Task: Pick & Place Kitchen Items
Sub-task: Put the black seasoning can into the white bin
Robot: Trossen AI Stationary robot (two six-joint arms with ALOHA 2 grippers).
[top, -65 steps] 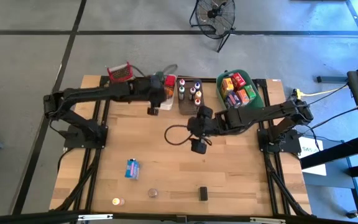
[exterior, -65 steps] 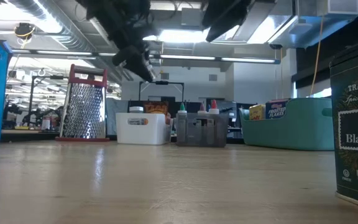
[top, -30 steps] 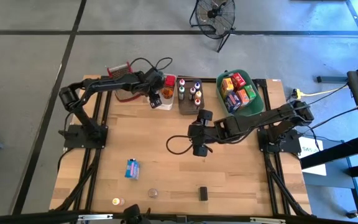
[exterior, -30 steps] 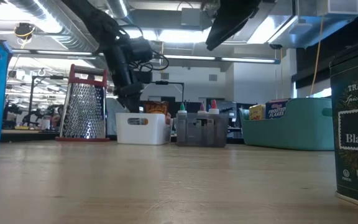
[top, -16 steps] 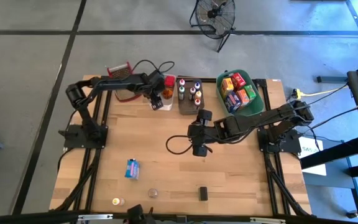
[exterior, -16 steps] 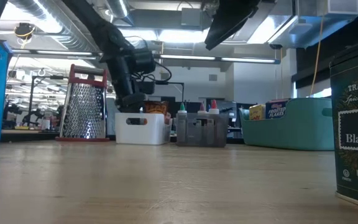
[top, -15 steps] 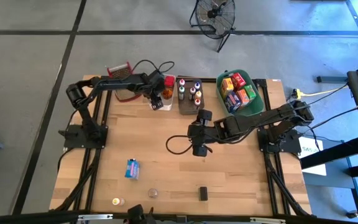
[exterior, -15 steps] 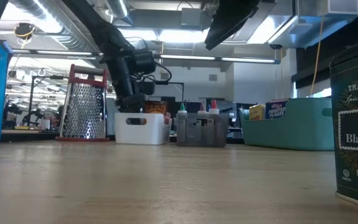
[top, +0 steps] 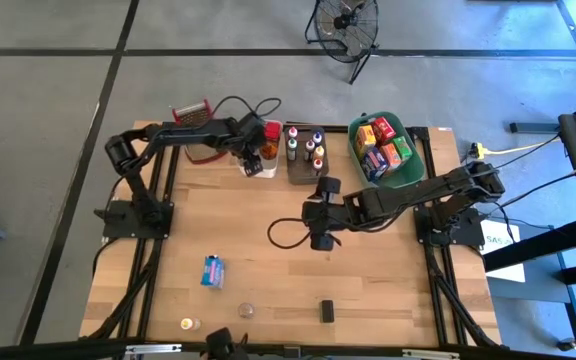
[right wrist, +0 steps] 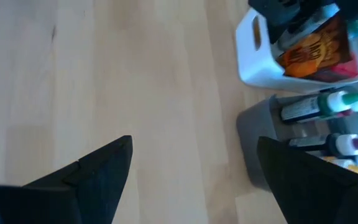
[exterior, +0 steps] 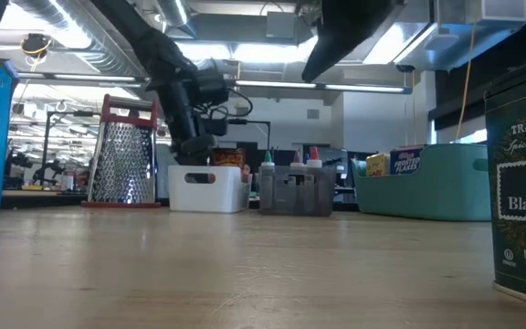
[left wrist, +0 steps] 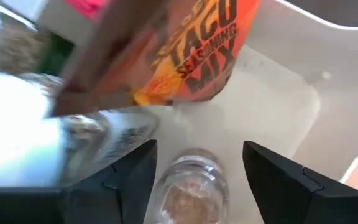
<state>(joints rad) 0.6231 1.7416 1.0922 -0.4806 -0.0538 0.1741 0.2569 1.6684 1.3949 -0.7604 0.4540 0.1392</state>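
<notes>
Fingers of the left gripper (left wrist: 197, 163) stand apart inside the white bin (left wrist: 278, 93) at the far edge of the wooden surface (top: 268, 260), with a small clear jar (left wrist: 188, 193) lying between them, not clasped. Just beyond that jar an orange taco seasoning mix packet (left wrist: 185, 56) leans in the same bin. In the high view this gripper (top: 251, 160) hangs over the white bin (top: 268, 168), with a red-handled grater (top: 193, 113) beside it. The right gripper (top: 319, 238) hovers above the middle of the surface with its fingers (right wrist: 86, 177) spread wide and nothing between them. The grey bin (top: 306, 150) holds squeeze bottles with coloured caps, and the green bin (top: 413, 160) holds red and orange boxes. Near the front edge lie a blue box (top: 213, 270), a clear jar (top: 246, 311), a gold-lidded jar (top: 186, 324) and a black tin (top: 326, 311), all well apart from both grippers.
</notes>
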